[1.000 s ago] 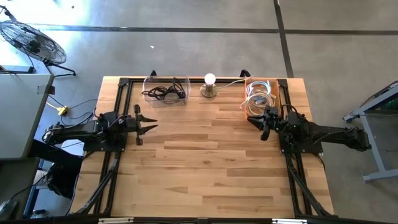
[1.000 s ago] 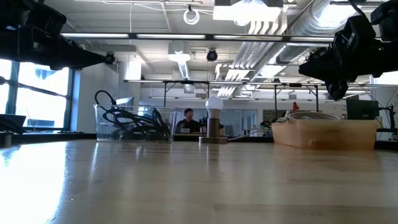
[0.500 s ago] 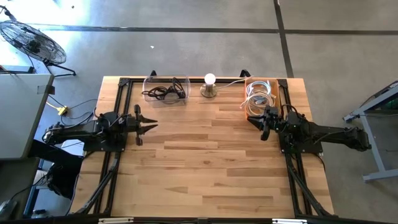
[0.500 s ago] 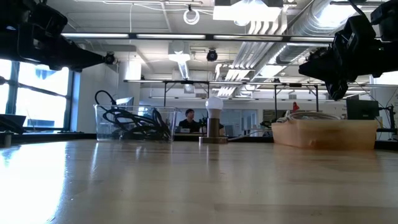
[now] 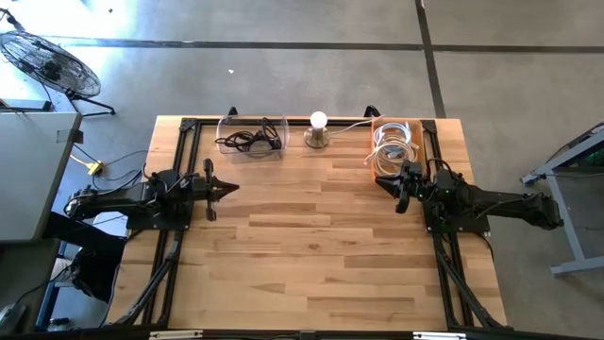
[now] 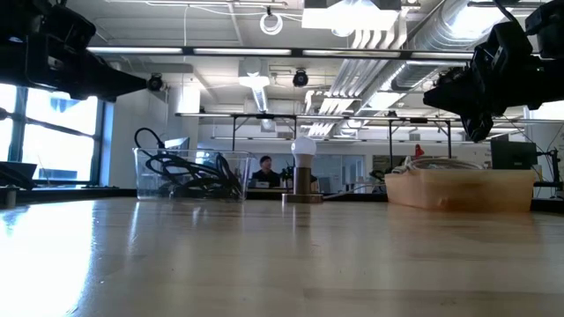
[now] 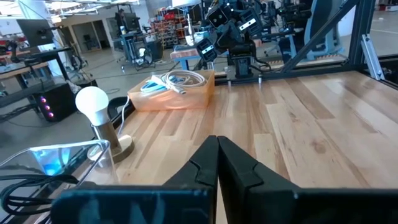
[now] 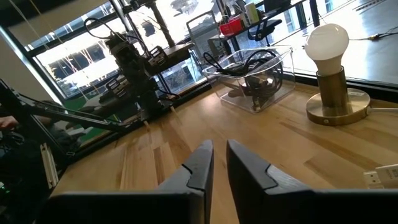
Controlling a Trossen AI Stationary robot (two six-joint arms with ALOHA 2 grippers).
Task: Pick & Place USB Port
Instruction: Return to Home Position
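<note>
Change: left gripper (image 5: 229, 188) had its fingers splayed a second before; they had since come together. Nothing else had shifted.
Left gripper: hung above the table (image 5: 311, 255) at 9 o'clock, pointing inward. Its wrist view showed both fingers (image 7: 200, 168) pressed tip to tip, holding nothing.
Right gripper (image 5: 385, 182): hung at 3 o'clock, just beside the near end of the orange bin (image 5: 422, 142). Fingers (image 8: 198, 163) drawn close with only a thin slit between, empty.
Black USB cable (image 5: 251, 141): lay coiled inside the transparent bin (image 5: 223, 132), at 11 o'clock by the far edge.
Orange bin: at 1 o'clock by the far edge, holding a coiled white cable (image 5: 389, 147); the left wrist view also showed a blue cable (image 7: 153, 86) in it.
Bulb lamp (image 5: 319, 121): stood upright at 12 o'clock between the two bins, touching neither.
Background: a person (image 6: 265, 169) sat beyond the table, seen in the low view.
</note>
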